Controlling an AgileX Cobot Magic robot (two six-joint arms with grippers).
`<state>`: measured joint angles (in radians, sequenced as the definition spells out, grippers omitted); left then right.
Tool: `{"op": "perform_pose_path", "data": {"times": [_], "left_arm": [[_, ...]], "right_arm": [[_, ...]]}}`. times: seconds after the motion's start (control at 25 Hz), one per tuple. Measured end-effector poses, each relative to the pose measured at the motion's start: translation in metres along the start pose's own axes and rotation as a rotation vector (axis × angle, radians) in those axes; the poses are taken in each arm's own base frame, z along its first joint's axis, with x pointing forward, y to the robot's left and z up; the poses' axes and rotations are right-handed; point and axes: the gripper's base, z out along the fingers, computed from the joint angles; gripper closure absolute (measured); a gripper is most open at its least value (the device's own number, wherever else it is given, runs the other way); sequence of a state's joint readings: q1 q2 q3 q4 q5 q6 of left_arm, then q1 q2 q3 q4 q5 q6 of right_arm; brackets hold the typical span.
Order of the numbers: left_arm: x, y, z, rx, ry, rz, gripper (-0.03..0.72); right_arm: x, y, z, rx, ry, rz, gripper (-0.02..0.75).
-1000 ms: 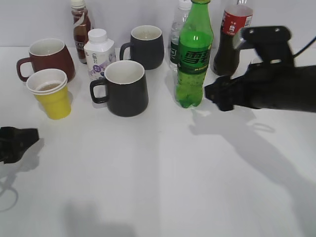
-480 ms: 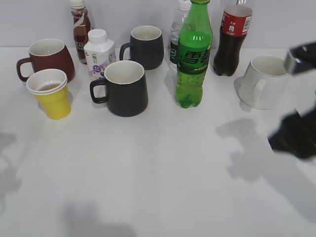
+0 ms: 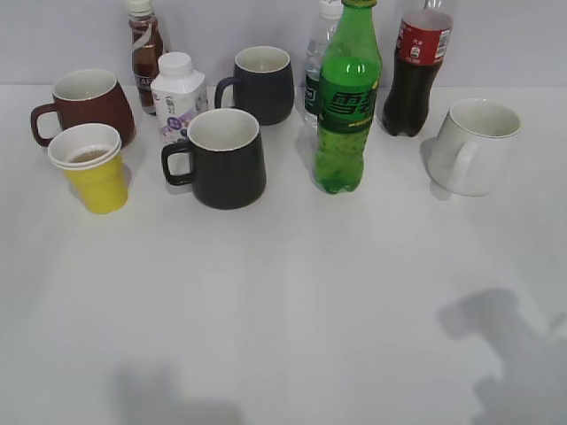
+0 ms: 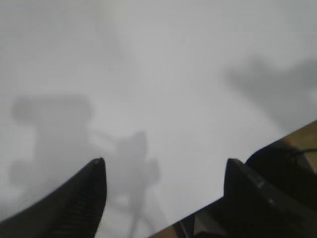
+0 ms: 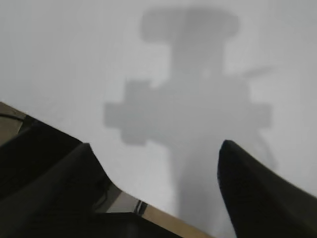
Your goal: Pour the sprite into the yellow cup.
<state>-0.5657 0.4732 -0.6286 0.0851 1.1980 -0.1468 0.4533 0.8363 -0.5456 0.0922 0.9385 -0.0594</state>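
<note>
Sprite (image 3: 348, 97), the tall green bottle, is standing upright and capped toward twelve o'clock on the white table (image 3: 292, 310), just in front of a clear water bottle (image 3: 320, 53) and near the cola bottle (image 3: 416, 66). Over at about ten o'clock the yellow cup (image 3: 93, 168) is sitting just in front of the brown mug (image 3: 84, 104), with something brownish already showing inside it. A dark mug (image 3: 221, 158) is standing between cup and bottle.

Neither arm is showing from where I am looking along the table; only a shadow is lying at five o'clock. So I judge the work is sitting at the withdrawing step, with nothing picked up. The next move is calling for both arms to keep drawing back to rest and leave the bottle standing where it is, while steering clear of that dark mug.

Seen from the wrists, the left gripper (image 4: 163, 186) is hanging spread wide over bare table, touching nothing. The right gripper (image 5: 156, 173) is also gaping wide, empty, with only its own shadow beneath.
</note>
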Motion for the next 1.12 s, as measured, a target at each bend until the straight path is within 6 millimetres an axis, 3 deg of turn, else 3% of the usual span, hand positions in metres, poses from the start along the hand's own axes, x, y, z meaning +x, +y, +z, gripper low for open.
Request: {"op": "perform_pose_path", "data": {"times": [0.2,0.4,0.68,1.12], "left_arm": [[0.033,0.006,-0.032,0.031,-0.242,0.015,0.143],[0.058,0.01,-0.032,0.024,-0.346,0.028,0.168],[0.057,0.01,-0.027,0.024,-0.456,0.035,0.217],[0.055,0.009,-0.026,0.026,-0.472,0.036,0.245]], "right_arm": [[0.027,0.002,-0.028,-0.001,-0.129,-0.016,0.164],[0.053,0.004,-0.051,0.008,-0.296,-0.035,0.164],[0.076,0.004,-0.07,0.019,-0.481,-0.052,0.164],[0.079,0.005,-0.071,0.018,-0.496,-0.05,0.164]]}}
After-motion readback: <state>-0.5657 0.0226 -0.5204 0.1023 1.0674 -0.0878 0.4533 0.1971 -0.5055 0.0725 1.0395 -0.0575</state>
